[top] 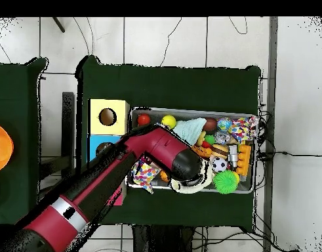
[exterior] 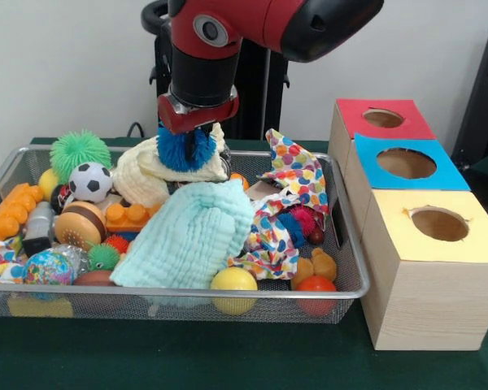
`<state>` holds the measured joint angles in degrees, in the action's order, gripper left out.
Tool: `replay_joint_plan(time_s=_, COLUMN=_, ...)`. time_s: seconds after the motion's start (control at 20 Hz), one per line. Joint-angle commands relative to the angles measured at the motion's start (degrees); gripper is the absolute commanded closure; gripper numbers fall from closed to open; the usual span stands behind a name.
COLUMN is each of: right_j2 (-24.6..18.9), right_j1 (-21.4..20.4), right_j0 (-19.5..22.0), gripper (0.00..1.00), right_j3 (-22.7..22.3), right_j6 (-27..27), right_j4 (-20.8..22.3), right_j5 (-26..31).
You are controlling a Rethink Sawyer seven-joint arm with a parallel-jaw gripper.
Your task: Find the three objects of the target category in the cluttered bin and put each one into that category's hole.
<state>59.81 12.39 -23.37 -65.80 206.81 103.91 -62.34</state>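
Green cloth covers the table, and the cluttered bin (exterior: 351, 268) fills the middle of it, heaped with balls, blocks and a pale blue towel (exterior: 191, 236). At three o'clock of it stand three boxes, red (exterior: 380, 120), blue (exterior: 403, 165) and yellow (exterior: 435, 268); what little I see inside their holes looks bare. Over the bin's twelve o'clock edge hangs the gripper (exterior: 187, 146), apparently pinching a blue spiky ball (exterior: 179, 150). One crushed bottle shows beside a globe ball; by my reckoning the others lie buried, and two remain to be found.
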Motion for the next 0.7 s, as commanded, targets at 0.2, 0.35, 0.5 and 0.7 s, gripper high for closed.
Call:
replay_joint_plan(time_s=0.2, right_j2=-3.30, right_j1=2.57, right_j0=-0.51, gripper=1.00, right_j3=0.96, right_j6=17.42, right_j4=1.44, right_j5=-6.40)
replay_joint_plan(time_s=0.35, right_j2=-3.37, right_j1=2.51, right_j0=-0.48, gripper=0.00, right_j3=0.63, right_j6=17.19, right_j4=1.47, right_j5=-6.37)
replay_joint_plan(time_s=0.5, right_j2=-3.29, right_j1=2.60, right_j0=-0.46, gripper=0.00, right_j3=0.73, right_j6=17.31, right_j4=1.47, right_j5=-6.23)
replay_joint_plan(time_s=0.7, right_j2=-3.35, right_j1=2.62, right_j0=-0.67, gripper=0.00, right_j3=0.63, right_j6=17.42, right_j4=1.41, right_j5=-6.03)
